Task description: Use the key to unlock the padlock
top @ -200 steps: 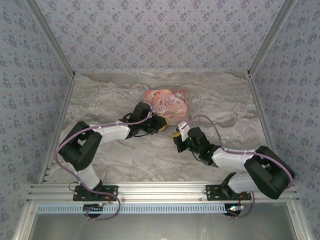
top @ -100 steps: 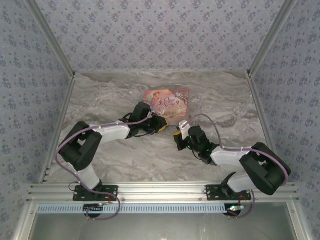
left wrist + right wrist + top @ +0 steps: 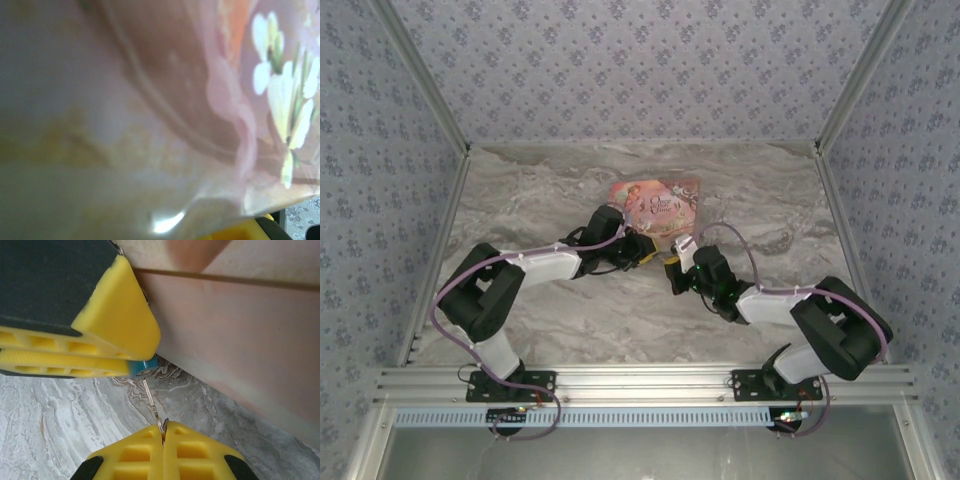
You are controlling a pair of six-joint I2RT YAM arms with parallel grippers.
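Right claw pinched tight on the key, blade poking straight out ahead of its tips. Just beyond the blade, the left claw clamps narrowly on the blue padlock, with the pink box right alongside. Tip's at the lock, and I can't tell whether it's in. If it's off-line, that thin blade could bend or twist out onto the desk.

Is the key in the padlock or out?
Mostly out: the key, pinched in the right gripper, shows bare up to the padlock. Whether its tip has entered, I cannot tell.
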